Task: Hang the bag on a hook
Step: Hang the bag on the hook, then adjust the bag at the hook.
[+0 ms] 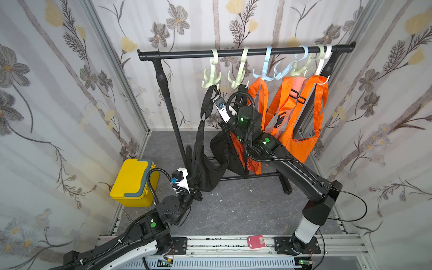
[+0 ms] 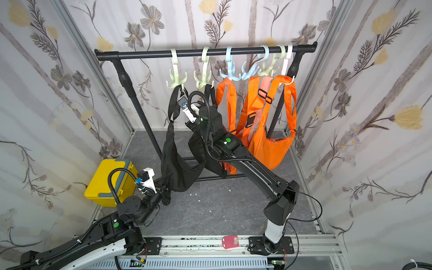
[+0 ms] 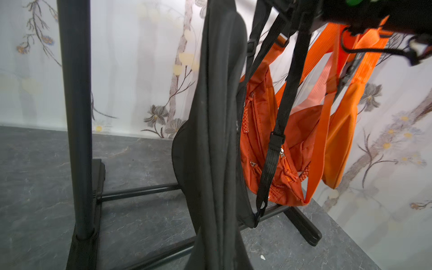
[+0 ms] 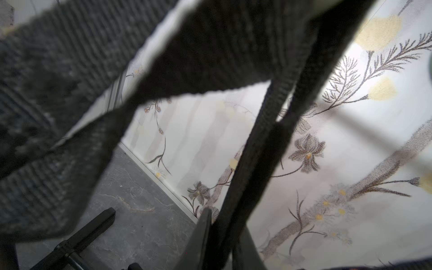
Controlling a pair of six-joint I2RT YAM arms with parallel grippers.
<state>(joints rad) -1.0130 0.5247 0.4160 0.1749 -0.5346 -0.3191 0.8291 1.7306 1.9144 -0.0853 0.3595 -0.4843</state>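
The black bag (image 1: 208,168) hangs at the left end of the black clothes rack (image 1: 233,54). Its strap (image 1: 205,105) runs up to the lower prongs of the leftmost pale green hook (image 1: 211,78). In both top views the top of the loop sits right at a prong, though I cannot tell whether it rests fully over it.

The left end effector (image 1: 196,185) is low, near the desk (image 1: 233,210). It is pressed together on the bag's lower corner and pulls the body out toward the yellow box (image 1: 132,182). In the left wrist view the dark fabric (image 3: 210,140) fills the middle, right up to the camera.

The right end effector (image 1: 217,93) is raised just under that hook, against the strap loop. The right wrist view shows blurred black webbing (image 4: 187,58) close to the lens, and the fingertips closed on the strap.

A second black bag (image 1: 222,149) hangs behind the right arm, under the next green hook (image 1: 238,78). Orange bags (image 1: 299,142) hang further along the rail
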